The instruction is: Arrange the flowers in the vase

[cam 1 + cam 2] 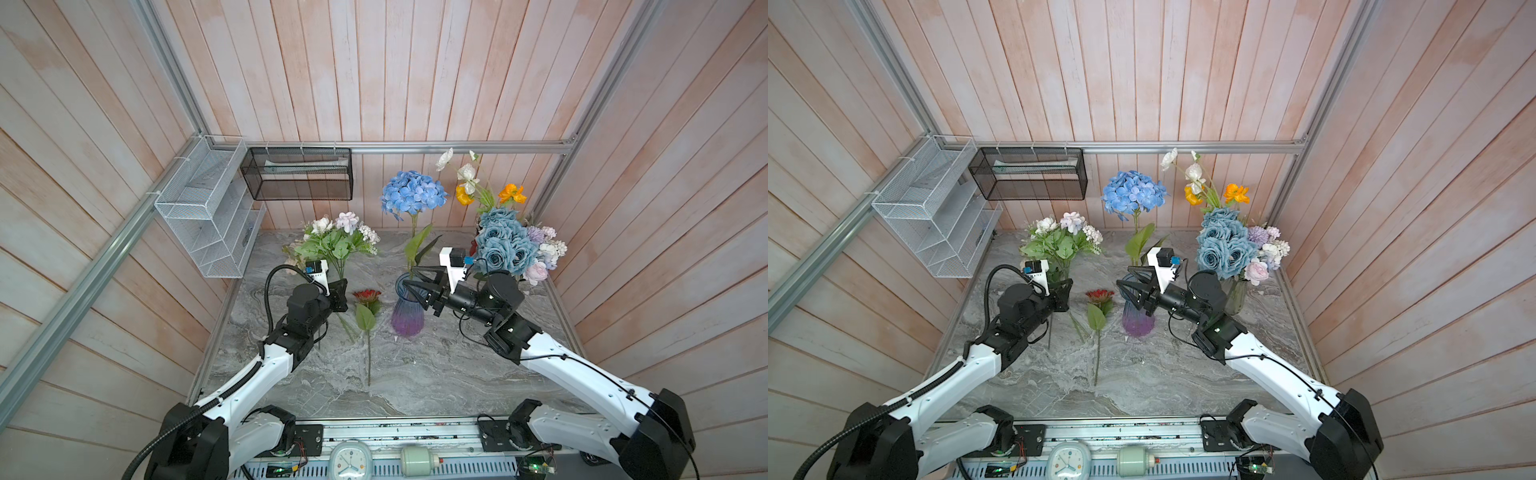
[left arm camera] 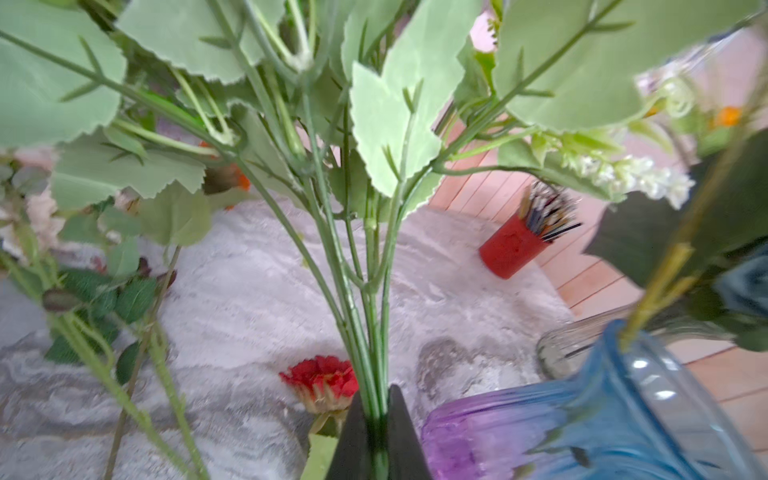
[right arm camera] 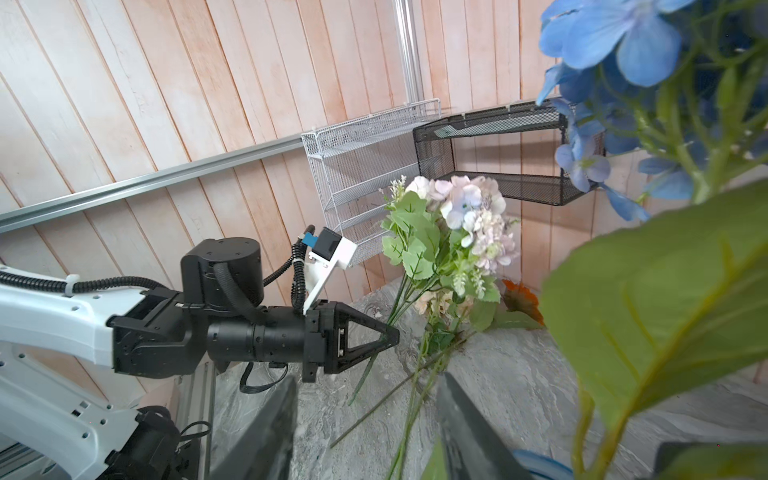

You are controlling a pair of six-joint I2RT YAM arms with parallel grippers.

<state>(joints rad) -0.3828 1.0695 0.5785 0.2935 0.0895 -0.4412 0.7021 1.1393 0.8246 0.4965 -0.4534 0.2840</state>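
Lilac-white blooms topped the leafy bunch [image 1: 338,239], which stood nearly upright at ten o'clock from the vase [image 1: 407,316] and well apart from its mouth. The left gripper [image 1: 338,296] was clenched on the gathered stems low down. In the left wrist view the green stems were pinched between the dark fingers [image 2: 401,432]. Stem ends trailed below the grip, and it could not be told whether they touched the marble table [image 1: 415,374].

The right gripper [image 1: 410,276] was released with nothing between its jaws. It had been reached in from three o'clock and sat close over the vase's rim. A blue hydrangea [image 1: 413,193] was already seated in the vase, leaning toward twelve o'clock. A red flower [image 1: 367,296] lay flat at nine o'clock from the vase, directly between the bunch and its destination.

The step in hand was judged to be the carry of the bunch to the right gripper, to hand it over. It was recommended that:

- the bunch be raised until the stem ends clear the rim;
- it be carried toward four o'clock, above the red flower;
- the stems be kept vertical and, once handed over, lowered beside the hydrangea's stem;
- the right gripper meet the bunch and close on its stems;
- the left grip be let go only once the right gripper holds the stems.
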